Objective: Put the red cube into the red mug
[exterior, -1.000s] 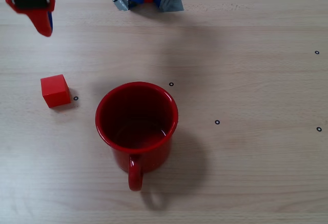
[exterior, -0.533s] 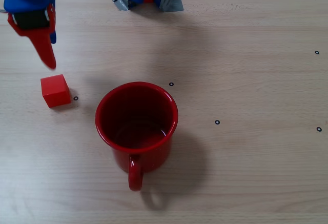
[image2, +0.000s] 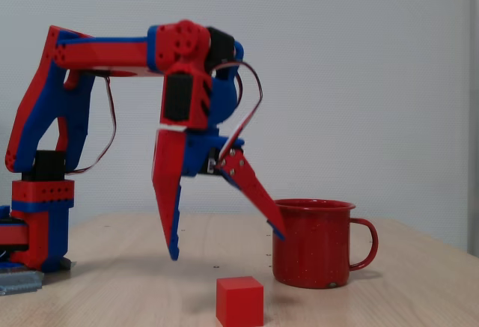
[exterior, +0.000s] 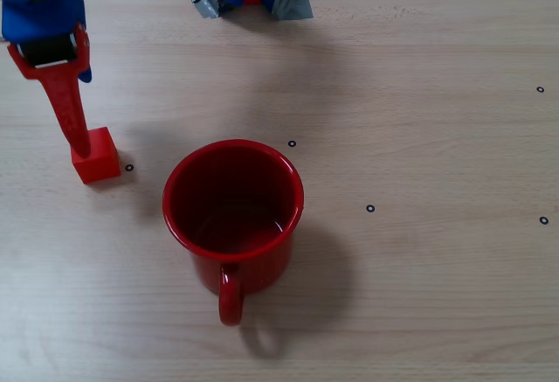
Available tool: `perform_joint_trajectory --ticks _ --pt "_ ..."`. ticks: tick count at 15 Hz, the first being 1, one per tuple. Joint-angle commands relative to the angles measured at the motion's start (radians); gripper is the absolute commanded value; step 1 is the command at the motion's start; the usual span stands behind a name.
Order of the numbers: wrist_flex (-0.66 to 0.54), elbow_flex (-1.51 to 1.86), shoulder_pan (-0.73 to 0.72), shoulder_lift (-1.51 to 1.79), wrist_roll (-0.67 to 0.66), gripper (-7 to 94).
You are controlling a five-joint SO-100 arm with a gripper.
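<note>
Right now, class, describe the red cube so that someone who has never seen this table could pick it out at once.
Start at the big glossy red mug in the middle of the wooden table. In the overhead fixed view, look left of it: the red cube sits alone on the wood beneath the gripper. It is small, matte and sharp-edged, unlike the round mug or the long tapered gripper finger.

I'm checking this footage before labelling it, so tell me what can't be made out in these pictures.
- Gripper: in the overhead fixed view only one red finger shows; the gripper's own body hides most of the other.
- Red cube: that finger covers part of its top, so contact is unclear.
- Red mug: its inside is hidden by its own wall in the side fixed view.
- Arm base: cut by the left edge.
</note>
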Motion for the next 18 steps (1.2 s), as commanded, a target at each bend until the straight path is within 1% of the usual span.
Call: perform_joint_trajectory --ticks 1,5,12,18 --pt "-0.046 -0.072 0.014 0.020 -0.015 51" --pt "-0.149 -0.067 -0.006 -0.054 0.003 50" --pt "-0.192 -0.097 -0.074 -0.129 0.034 50" --pt "-0.227 -0.101 -0.075 -0.164 0.025 48"
